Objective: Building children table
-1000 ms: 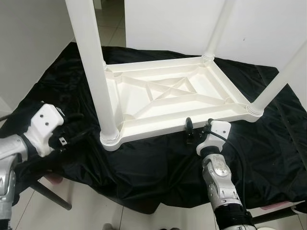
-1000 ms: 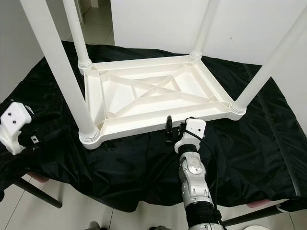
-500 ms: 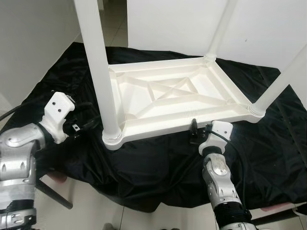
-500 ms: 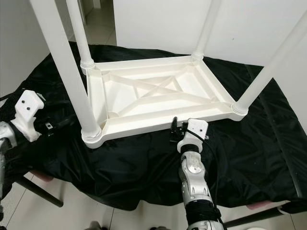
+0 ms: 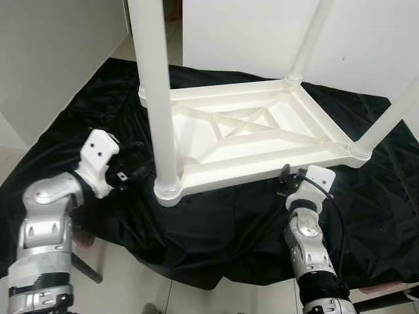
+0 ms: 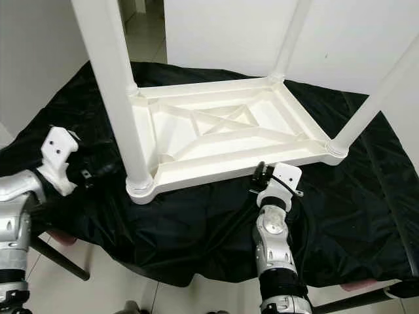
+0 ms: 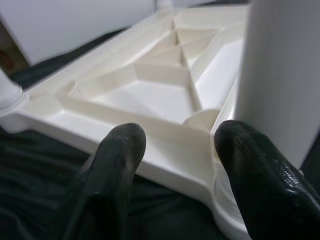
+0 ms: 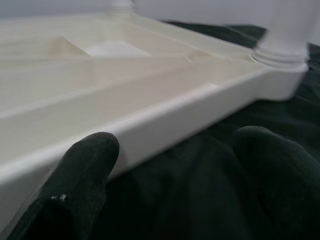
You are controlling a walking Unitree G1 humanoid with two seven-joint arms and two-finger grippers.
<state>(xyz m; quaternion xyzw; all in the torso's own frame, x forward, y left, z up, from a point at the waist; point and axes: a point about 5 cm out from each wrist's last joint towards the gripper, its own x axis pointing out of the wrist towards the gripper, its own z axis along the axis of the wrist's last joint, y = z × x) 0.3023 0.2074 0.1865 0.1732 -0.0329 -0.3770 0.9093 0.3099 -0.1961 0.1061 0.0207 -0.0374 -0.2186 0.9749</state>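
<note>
A white plastic children's table (image 5: pixel 262 171) lies upside down on a black cloth (image 5: pixel 216 222), its legs pointing up. The near-left leg (image 5: pixel 157 111) stands in its corner socket. My left gripper (image 5: pixel 134 173) is open above the cloth just left of that leg's base. In the left wrist view, its fingers (image 7: pixel 115 165) frame the table's ribbed underside (image 7: pixel 150 95) and the leg (image 7: pixel 280 75). My right gripper (image 5: pixel 285 180) is open at the table's near edge, close to the right corner. The right wrist view shows that edge (image 8: pixel 125 125) beyond the fingertips (image 8: pixel 85 170).
The black cloth drapes over a low support whose edge drops to pale tiled floor (image 5: pixel 131 288) in front. A dark metal bar (image 6: pixel 59 258) slants below the cloth at the left. White walls (image 5: pixel 249 33) stand close behind. Two more legs (image 5: pixel 311 39) rise at the right.
The camera has shifted, sliding the scene to the right. My left gripper has moved right above the cloth, nearer the near-left leg's base. The right gripper stays at the table's near edge.
</note>
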